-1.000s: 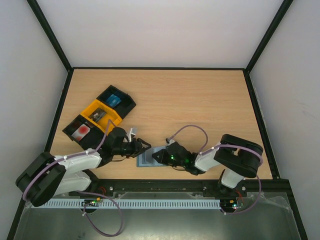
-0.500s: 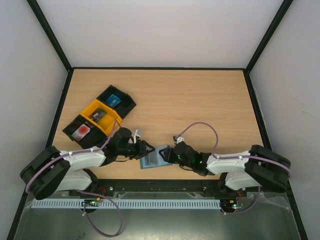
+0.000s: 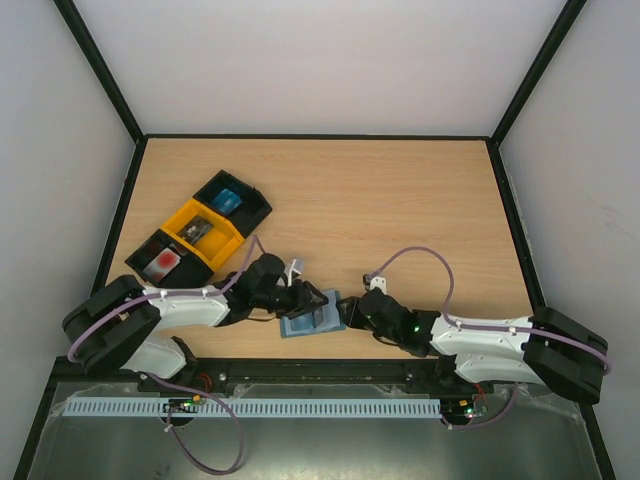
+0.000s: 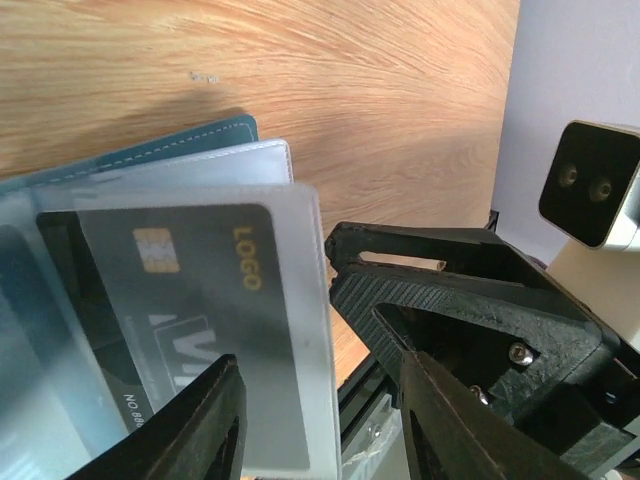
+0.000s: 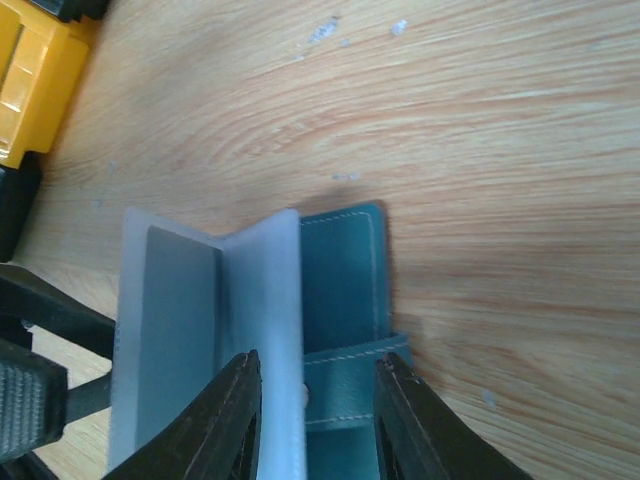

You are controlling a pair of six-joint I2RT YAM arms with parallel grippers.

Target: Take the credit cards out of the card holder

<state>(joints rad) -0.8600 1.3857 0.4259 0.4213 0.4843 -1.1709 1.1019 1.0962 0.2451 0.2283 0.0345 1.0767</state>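
Card holder [image 3: 305, 323] sits open on the table [image 3: 400, 200], near edge, between both claws; left claw [image 4: 318, 380], spread apart, straddles the dark grey card [image 4: 200, 290]; right claw [image 5: 318, 365] apart too, opposite side.

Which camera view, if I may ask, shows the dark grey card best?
Left wrist: the dark grey card shows chip and LOGO clearly. Right wrist shows the holder but not the card's face; top external, nothing distinct.

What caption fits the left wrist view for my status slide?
Dark grey credit card marked LOGO in a clear sleeve of the card holder, framed by the open left gripper, right gripper alongside.
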